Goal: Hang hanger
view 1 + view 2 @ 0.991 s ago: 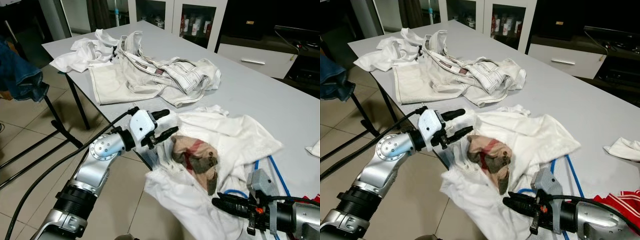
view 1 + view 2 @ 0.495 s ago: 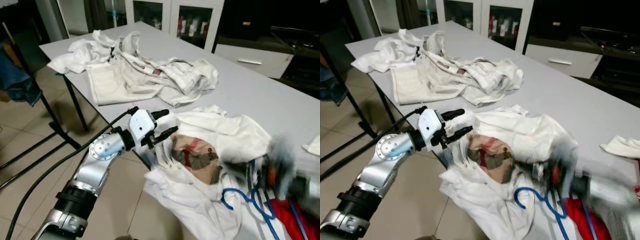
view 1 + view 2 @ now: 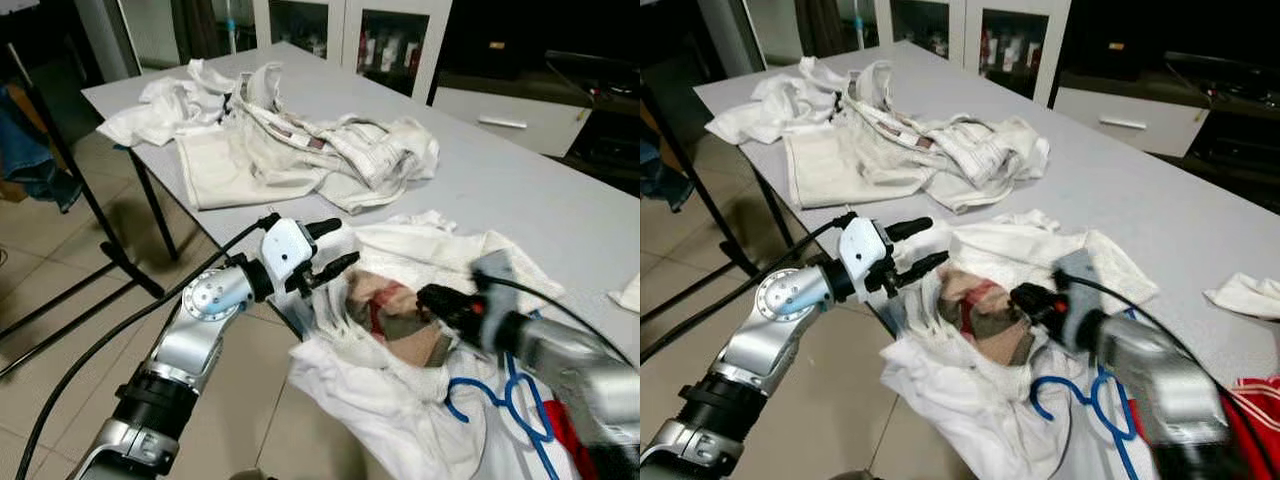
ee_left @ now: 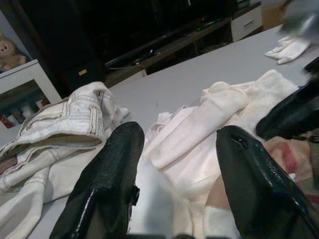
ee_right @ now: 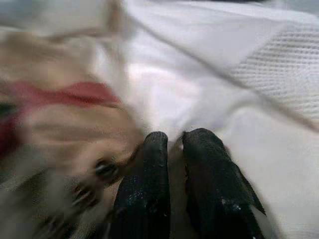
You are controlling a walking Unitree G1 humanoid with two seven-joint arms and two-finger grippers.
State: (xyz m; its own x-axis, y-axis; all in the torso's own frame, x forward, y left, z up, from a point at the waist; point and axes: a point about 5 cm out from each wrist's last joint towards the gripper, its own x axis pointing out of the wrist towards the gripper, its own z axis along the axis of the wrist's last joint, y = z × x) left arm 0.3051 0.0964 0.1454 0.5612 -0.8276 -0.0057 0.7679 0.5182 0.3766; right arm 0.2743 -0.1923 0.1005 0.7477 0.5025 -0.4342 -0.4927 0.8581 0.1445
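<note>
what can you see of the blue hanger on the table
The blue hanger is a thin blue one, plastic or coated wire by its look. It lies flat on the white shirt near the table's front edge, partly hidden under the right arm, so only curved loops and one straight bar show. The right arm's silver forearm crosses above it; the right gripper is beyond it, at the shirt's plaid lining, not on the hanger.

The blue hanger (image 3: 500, 405) is lying partly hidden under the right arm. The right end effector (image 5: 172, 144) is looking blurry against the cloth. A red cloth (image 3: 1250, 400) is getting cut off by the edge.
</note>
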